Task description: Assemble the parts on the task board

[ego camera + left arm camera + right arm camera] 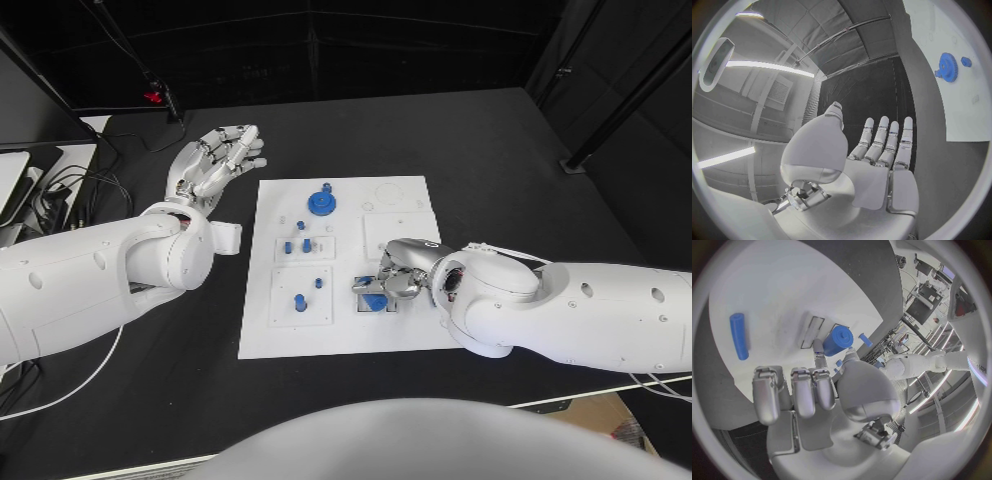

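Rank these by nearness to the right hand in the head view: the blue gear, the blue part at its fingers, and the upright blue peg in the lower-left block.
1. Blue part, right at the right hand, touching its fingers.
2. Upright blue peg, in the board's lower-left block, a gap to the left of the hand.
3. Blue gear, at the task board's far end.

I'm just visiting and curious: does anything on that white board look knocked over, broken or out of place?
A blue peg lies on its side. The task board lies flat, the blue gear rests on it, and the right hand touches a blue part.
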Robot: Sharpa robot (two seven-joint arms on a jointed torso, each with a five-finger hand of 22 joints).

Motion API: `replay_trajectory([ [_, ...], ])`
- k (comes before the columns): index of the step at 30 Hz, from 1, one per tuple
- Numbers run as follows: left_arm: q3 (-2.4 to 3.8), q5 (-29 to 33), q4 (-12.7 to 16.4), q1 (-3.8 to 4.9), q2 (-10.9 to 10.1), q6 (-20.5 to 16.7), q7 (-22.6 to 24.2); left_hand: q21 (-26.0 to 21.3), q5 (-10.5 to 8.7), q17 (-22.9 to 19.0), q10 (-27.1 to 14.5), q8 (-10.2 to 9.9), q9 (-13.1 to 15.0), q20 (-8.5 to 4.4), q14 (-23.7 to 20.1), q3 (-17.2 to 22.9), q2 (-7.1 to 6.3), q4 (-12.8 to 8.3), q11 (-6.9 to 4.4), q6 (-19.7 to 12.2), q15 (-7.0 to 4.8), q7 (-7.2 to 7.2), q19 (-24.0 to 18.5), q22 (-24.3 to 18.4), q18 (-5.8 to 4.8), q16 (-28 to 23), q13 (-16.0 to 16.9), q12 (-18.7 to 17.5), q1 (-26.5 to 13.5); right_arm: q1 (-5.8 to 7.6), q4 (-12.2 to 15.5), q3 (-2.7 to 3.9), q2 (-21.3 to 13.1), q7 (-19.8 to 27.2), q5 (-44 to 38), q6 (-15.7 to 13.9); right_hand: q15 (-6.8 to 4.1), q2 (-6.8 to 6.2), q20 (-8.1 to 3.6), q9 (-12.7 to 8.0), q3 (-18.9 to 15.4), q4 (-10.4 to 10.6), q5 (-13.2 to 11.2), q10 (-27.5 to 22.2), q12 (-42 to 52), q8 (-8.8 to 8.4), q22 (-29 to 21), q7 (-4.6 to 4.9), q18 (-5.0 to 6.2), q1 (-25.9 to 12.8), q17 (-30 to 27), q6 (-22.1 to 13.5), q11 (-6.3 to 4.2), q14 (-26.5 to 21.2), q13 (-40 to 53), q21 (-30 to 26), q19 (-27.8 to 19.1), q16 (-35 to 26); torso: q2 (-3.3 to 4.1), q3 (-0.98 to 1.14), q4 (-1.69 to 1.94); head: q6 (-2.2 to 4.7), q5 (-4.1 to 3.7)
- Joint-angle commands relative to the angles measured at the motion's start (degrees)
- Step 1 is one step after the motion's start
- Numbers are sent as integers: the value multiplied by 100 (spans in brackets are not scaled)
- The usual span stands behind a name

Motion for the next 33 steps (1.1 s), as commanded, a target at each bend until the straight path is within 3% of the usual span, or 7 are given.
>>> replay_trajectory([
  [1, 6, -1, 10, 7, -4, 60, 784, -28, 34, -7, -37, 22, -8, 1, -36, -29, 52, -4, -13, -41, 7, 857, -54, -4, 12, 41, -8, 21, 10, 7, 20, 3, 1, 52, -66, -74, -47, 0, -28, 10, -27, -2, -19, 596, 15, -15, 1509, 8, -43, -41, 1510, 32, -35, 595, 1508, 19, 606, 14, -2, -4, 0, 1, -8],
  [7, 6, -1, 19, 6, -16, 65, 783, -26, 58, -20, -41, 28, -14, 1, -39, -37, 58, -3, -13, -42, 8, 857, -57, -4, 14, 52, -13, 32, 22, 7, 45, 3, -58, 121, -116, -256, -51, -5, -31, 25, -60, -9, -46, 596, 15, -3, 1509, -3, -43, -55, 1510, 74, -41, 595, 1508, 19, 606, 14, 2, 1, -4, 1, 7],
  [14, 6, -1, 14, 4, -24, 68, 782, -24, 83, -33, -46, 34, -19, 1, -42, -44, 64, -3, -12, -44, 9, 858, -61, -7, 15, 63, -17, 42, 32, 7, 98, 2, -171, 455, -58, -873, -149, -4, -106, 188, -189, -10, -135, 596, 15, 171, 1509, -100, -43, -97, 1510, 316, -121, 595, 1508, 19, 606, 14, 0, 0, 1, 1, 10],
  [26, 6, -1, 15, -2, -24, 75, 778, -22, 101, -43, -49, 38, -23, 2, -45, -50, 70, -3, -12, -46, 10, 858, -63, -6, 16, 71, -21, 50, 39, 7, 148, 1, -297, 541, 88, -812, -243, -75, -202, 435, -367, -19, -241, 596, 15, 387, 1509, -174, -43, -215, 1510, 340, -196, 595, 1508, 19, 606, 14, 4, 0, 5, 1, 8],
  [30, 6, -1, 20, -2, -30, 76, 779, -22, 101, -43, -49, 38, -23, 2, -45, -50, 70, -3, -12, -46, 10, 858, -63, -6, 16, 71, -21, 50, 39, 6, 204, 0, -484, 843, 405, -755, -282, -417, -245, 566, -302, -10, -249, 596, 15, 503, 1509, -192, -43, -100, 1510, 267, -218, 595, 1508, 19, 606, 14, 2, 5, 2, 1, 41],
  [32, 6, -1, 18, -3, -34, 74, 778, -22, 101, -43, -49, 38, -23, 2, -45, -50, 70, -3, -12, -46, 10, 858, -63, -6, 16, 71, -21, 50, 39, 6, 238, -1, -602, 1026, 581, -715, -299, -882, -262, 676, 90, 13, -232, 596, 15, 597, 1509, -202, -43, -74, 1510, 197, -228, 595, 1508, 19, 606, 14, 1, 5, -1, 1, 48],
  [33, 6, -1, 16, -3, -36, 71, 778, -21, 114, -50, -52, 41, -26, 2, -46, -54, 73, -3, -12, -47, 11, 857, -61, -2, 16, 77, -23, 55, 44, 5, 251, -1, -661, 1124, 660, -697, -306, -1230, -265, 755, 520, 6, -226, 596, 15, 665, 1509, -210, -43, -87, 1510, 157, -232, 595, 1508, 19, 606, 14, 1, 5, -1, 1, 52],
])
